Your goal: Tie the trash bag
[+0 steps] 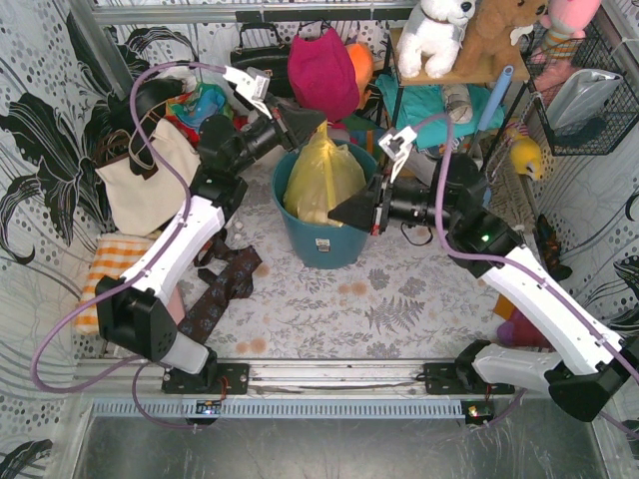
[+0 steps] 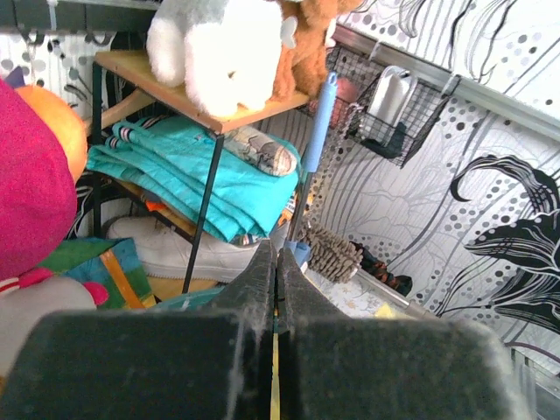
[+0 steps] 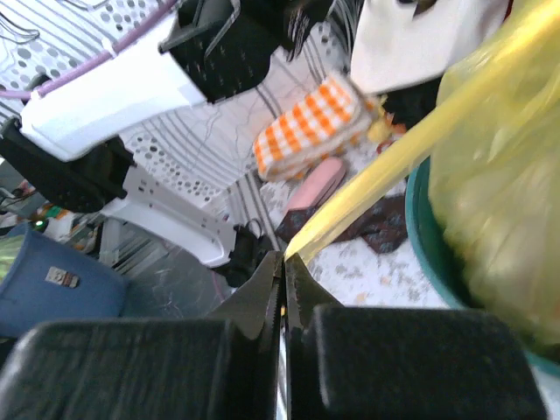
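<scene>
The yellow trash bag (image 1: pixel 319 178) stands in a teal bucket (image 1: pixel 329 244) at mid-table. My left gripper (image 1: pixel 312 122) is above the bag's top, shut on a thin yellow strip of the bag; the strip (image 2: pixel 276 372) shows between its jaws in the left wrist view. My right gripper (image 1: pixel 346 212) is at the bag's right side over the bucket, shut on another strip. In the right wrist view this strip (image 3: pixel 394 157) runs taut from the gripper (image 3: pixel 283 259) up to the bag (image 3: pixel 499 175). The bucket's rim (image 3: pixel 418 245) is beside it.
A cream tote (image 1: pixel 150 185) stands at the left, with an orange checked cloth (image 1: pixel 105 269) and a dark patterned cloth (image 1: pixel 215 289) near it. A shelf with plush toys (image 1: pixel 439 40) and teal fabric is behind the bucket. A wire basket (image 1: pixel 589 90) hangs at the right.
</scene>
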{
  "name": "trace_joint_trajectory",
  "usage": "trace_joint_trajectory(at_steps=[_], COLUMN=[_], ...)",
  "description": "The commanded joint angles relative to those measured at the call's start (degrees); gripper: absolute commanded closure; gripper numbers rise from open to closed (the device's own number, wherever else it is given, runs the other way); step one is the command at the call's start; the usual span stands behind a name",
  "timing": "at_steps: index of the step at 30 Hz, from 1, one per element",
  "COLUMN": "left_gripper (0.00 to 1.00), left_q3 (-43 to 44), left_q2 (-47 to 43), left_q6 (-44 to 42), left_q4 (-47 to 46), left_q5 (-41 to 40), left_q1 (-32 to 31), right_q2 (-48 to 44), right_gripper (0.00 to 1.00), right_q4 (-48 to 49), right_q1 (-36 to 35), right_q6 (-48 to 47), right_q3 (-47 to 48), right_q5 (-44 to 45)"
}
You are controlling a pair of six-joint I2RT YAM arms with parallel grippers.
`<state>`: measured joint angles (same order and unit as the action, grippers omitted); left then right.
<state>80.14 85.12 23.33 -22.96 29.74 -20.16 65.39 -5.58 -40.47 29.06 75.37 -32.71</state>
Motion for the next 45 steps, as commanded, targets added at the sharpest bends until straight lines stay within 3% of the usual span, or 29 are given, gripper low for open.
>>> trace_joint_trajectory(at_steps=[1,6,13,17,24,30,33,37,41,45], left_gripper=[1.0,1.0,1.0,1.0,1.0,1.0,1.0,1.0,1.0,1.0], left_q3=[-0.7,0.1,7.4,8.9,0.8,-6.5,-7.1,-6.8,-7.1,-7.7], left_q2=[4.8,10.5,16.0,14.4,5.7,-1.5,-3.0,-3.1,-3.4,-4.1], left_q6=[-1.5,-2.7,-4.1,-6.9,-6.4,-4.2,-3.5,-1.7,-0.2,0.5], left_q4=[-1.9,5.1,16.6,16.8,3.8,-4.7,-6.3,-8.0,-9.8,-10.8], left_q5=[-5.2,-12.7,-22.5,-22.6,-12.5,-9.3,-7.4,-3.5,-1.8,-1.6], left_q1=[0.5,0.4,-1.1,-2.2,-3.2,-3.4,-3.5,-3.4,-3.5,-3.5], right_q2=[-1.3,-2.8,-3.4,-3.2,-2.7,0.1,2.6,8.9,13.4,16.5], right_gripper=[1.0,1.0,1.0,1.0,1.0,0.64,0.56,0.5,0.49,0.59], right_q4=[5.0,8.7,10.2,12.8,0.8,-7.7,-8.2,-6.6,-3.9,-0.2], right_q1=[-0.8,-3.1,-3.4,-3.5,-3.4,-3.5,-3.4,-3.3,-2.5,-0.5], right_q6=[5.9,8.4,9.0,10.2,2.7,-2.7,-5.4,-9.7,-12.2,-13.1], right_q3=[-7.7,-14.1,-15.0,-14.4,-8.0,-0.3,3.0,8.6,12.7,13.7], right_q5=[-8.5,-9.1,-11.4,-13.8,-2.4,19.4,28.2,33.0,37.1,38.2])
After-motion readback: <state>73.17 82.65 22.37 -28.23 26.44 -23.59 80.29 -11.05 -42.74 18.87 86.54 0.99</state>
